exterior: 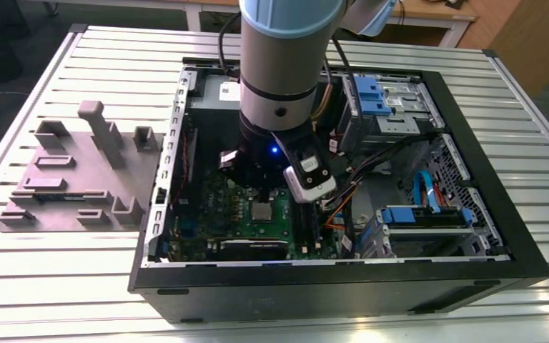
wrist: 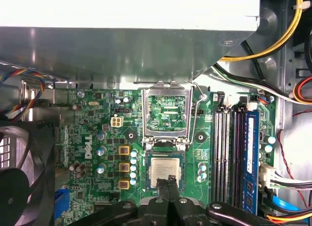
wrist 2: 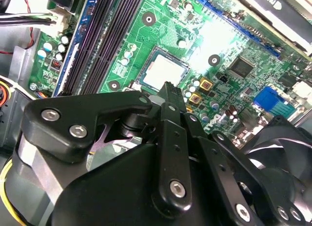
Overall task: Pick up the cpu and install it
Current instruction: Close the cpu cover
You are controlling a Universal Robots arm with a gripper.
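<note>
Gripper (wrist: 169, 178), pinched narrow and empty, hovers over the seated cpu (wrist: 163, 167), a light, rigid, fragile chip best held by its edges

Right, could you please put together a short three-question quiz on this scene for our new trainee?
1. True or false: the cpu is already seated flat on the motherboard.
2. The metal retention frame is: A) closed over the cpu; B) flipped open next to the cpu; C) lying on the table outside the case.
3. Which part is the gripper nearest to?
Key: 1 true; 2 B; 3 the cpu.
</note>
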